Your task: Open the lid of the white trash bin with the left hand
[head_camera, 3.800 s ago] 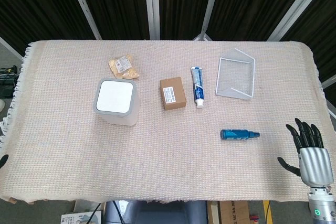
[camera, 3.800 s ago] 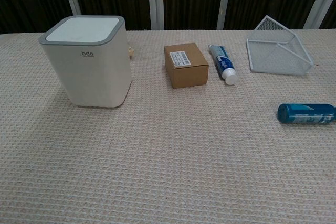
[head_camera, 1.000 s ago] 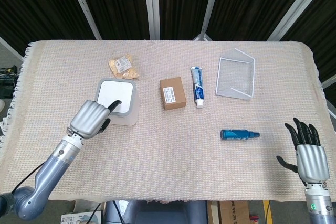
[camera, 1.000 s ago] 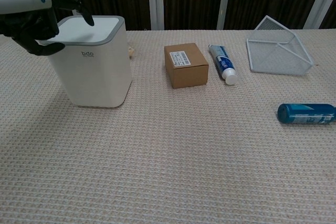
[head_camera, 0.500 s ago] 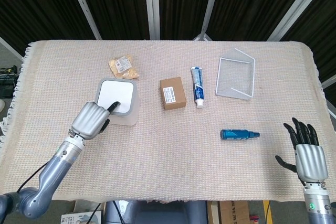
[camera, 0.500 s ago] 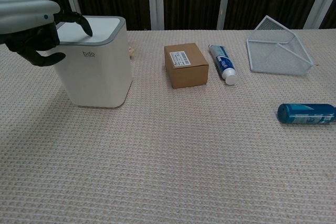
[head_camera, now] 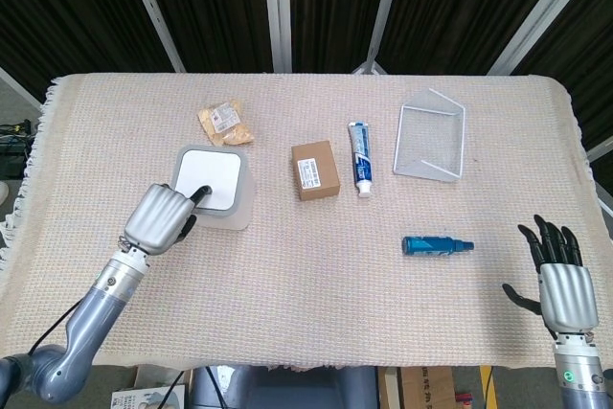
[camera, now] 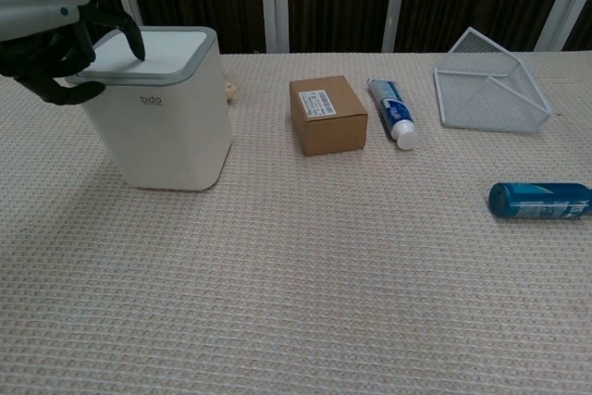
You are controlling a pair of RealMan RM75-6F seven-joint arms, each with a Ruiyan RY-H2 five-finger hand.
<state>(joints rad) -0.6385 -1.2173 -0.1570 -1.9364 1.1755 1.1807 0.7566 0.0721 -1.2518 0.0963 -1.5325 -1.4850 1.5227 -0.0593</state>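
Observation:
The white trash bin (head_camera: 218,191) (camera: 165,122) with a grey-rimmed flat lid (head_camera: 209,176) (camera: 153,51) stands on the left of the table. My left hand (head_camera: 163,215) (camera: 51,39) hovers at its near-left corner, most fingers curled in, one fingertip pressing down on the lid's near edge. The lid lies flat and closed. My right hand (head_camera: 560,273) hovers at the table's near right edge with fingers spread and nothing in it; only the head view shows it.
A snack packet (head_camera: 225,123) lies behind the bin. A brown box (head_camera: 315,170) (camera: 327,115), a toothpaste tube (head_camera: 360,156) (camera: 393,111), a wire basket (head_camera: 431,135) (camera: 488,83) and a blue bottle (head_camera: 436,245) (camera: 539,200) lie to the right on the woven cloth.
My left hand came in from the left and set a fingertip on the lid. In the last half second hand and bin shifted slightly left. The right hand stayed put.

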